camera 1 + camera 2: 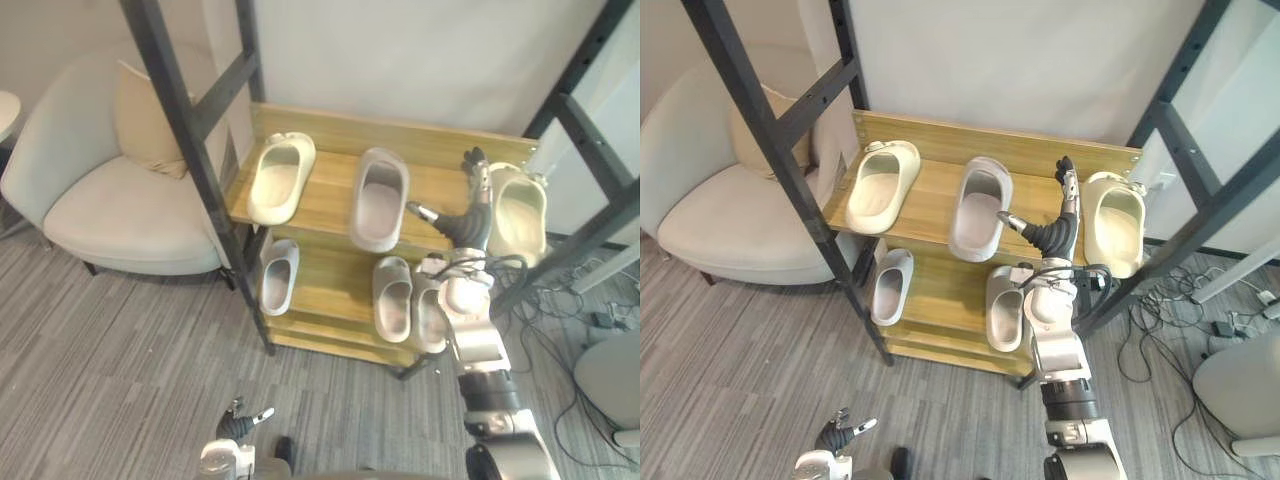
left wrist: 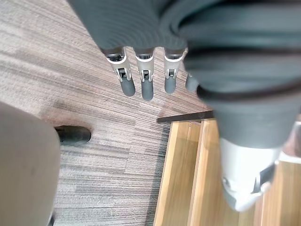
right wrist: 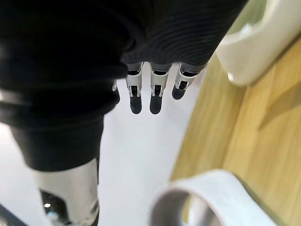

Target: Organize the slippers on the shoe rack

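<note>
The robot's left hand (image 1: 240, 425) hangs low over grey carpet (image 1: 120, 350), its fingers (image 2: 146, 84) straight and loosely spread, holding nothing. Beyond it stands a wooden shoe rack (image 1: 330, 335) with a black frame and at least three shelves. On the second shelf down, a pale grey slipper (image 1: 279, 276) lies at the left and a grey pair (image 1: 392, 297) side by side at the right, all lengthwise front to back. The right hand (image 1: 470, 222) is raised over the top shelf, fingers (image 3: 156, 94) straight and empty, between a grey slipper (image 1: 380, 198) and a cream slipper (image 1: 520, 210) at the right end. Another cream slipper (image 1: 280, 177) lies at the left. All three run front to back, toes seemingly toward the wall; the grey one's near end overhangs the shelf edge. A pale armchair (image 1: 110, 200) stands left of the rack.
</note>
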